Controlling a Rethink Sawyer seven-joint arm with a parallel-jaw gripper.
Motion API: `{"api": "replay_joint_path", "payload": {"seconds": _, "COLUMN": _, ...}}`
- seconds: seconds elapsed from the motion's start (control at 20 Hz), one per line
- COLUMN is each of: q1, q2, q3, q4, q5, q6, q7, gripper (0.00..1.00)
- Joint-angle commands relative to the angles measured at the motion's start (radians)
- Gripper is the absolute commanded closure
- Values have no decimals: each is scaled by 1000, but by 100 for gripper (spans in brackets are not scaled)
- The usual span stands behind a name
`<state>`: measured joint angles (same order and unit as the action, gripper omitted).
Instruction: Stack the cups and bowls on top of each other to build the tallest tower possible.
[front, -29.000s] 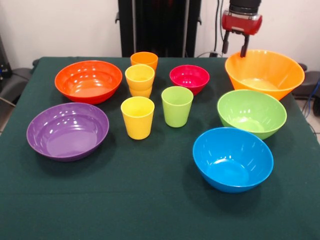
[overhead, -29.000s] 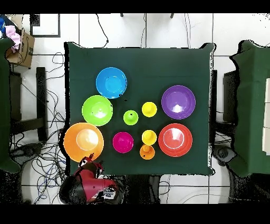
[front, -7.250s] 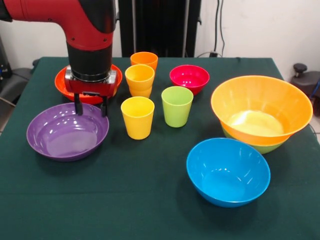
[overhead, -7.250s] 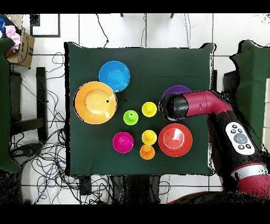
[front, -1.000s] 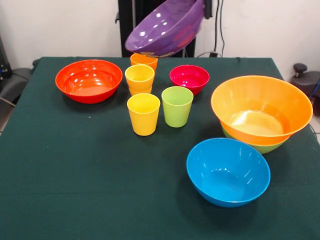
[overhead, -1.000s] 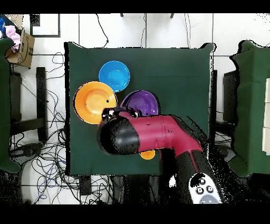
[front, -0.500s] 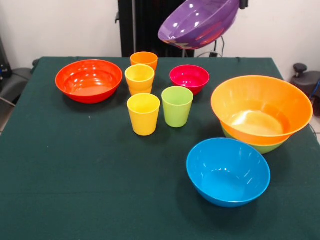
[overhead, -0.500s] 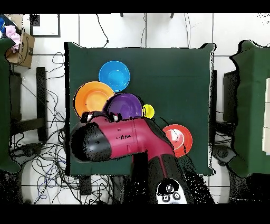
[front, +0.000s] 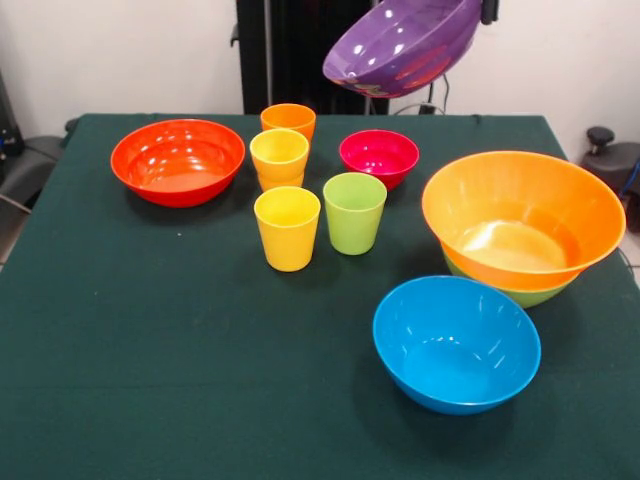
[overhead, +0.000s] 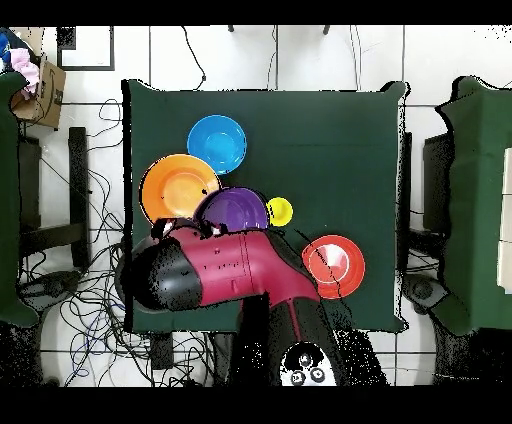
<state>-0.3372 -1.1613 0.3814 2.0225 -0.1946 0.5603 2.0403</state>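
My gripper (front: 486, 12) is shut on the rim of the purple bowl (front: 405, 42) and holds it tilted, high above the table's far side. In the overhead view the purple bowl (overhead: 236, 210) hangs beside the large orange bowl (overhead: 175, 185), with the arm (overhead: 215, 268) over the cups. The large orange bowl (front: 523, 215) sits nested in the lime green bowl (front: 525, 296). The blue bowl (front: 456, 342), the red-orange bowl (front: 177, 160) and the small magenta bowl (front: 378, 156) stand alone. A yellow cup (front: 287, 228), a green cup (front: 354, 212), a nested yellow cup (front: 279, 158) and an orange cup (front: 288, 119) stand mid-table.
The table has a dark green cloth (front: 180, 370). The robot's black pedestal (front: 300, 50) stands behind the table's far edge. In the overhead view cables lie on the floor (overhead: 90, 300) and another green table (overhead: 485, 200) stands at the right.
The purple bowl has been carried in the gripper from above the orange cup toward the large orange bowl, to the right in the front view. Nothing on the table has moved during this carry.
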Motion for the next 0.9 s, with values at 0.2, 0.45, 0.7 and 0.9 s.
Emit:
{"api": "replay_joint_path", "payload": {"seconds": 0.2, "q1": 75, "q2": 114, "q3": -106, "q4": 29, "q5": -13, "q6": -84, "q7": 210, "gripper": 100}}
{"api": "replay_joint_path", "payload": {"seconds": 0.45, "q1": 132, "q2": 179, "q3": -159, "q4": 22, "q5": -26, "q6": -172, "q7": 253, "gripper": 100}}
{"api": "replay_joint_path", "payload": {"seconds": 0.7, "q1": 166, "q2": 220, "q3": -194, "q4": 10, "q5": 0, "q6": -218, "q7": 262, "gripper": 100}}
{"api": "replay_joint_path", "payload": {"seconds": 0.9, "q1": 157, "q2": 251, "q3": -193, "q4": 3, "q5": 6, "q6": -254, "q7": 235, "gripper": 100}}
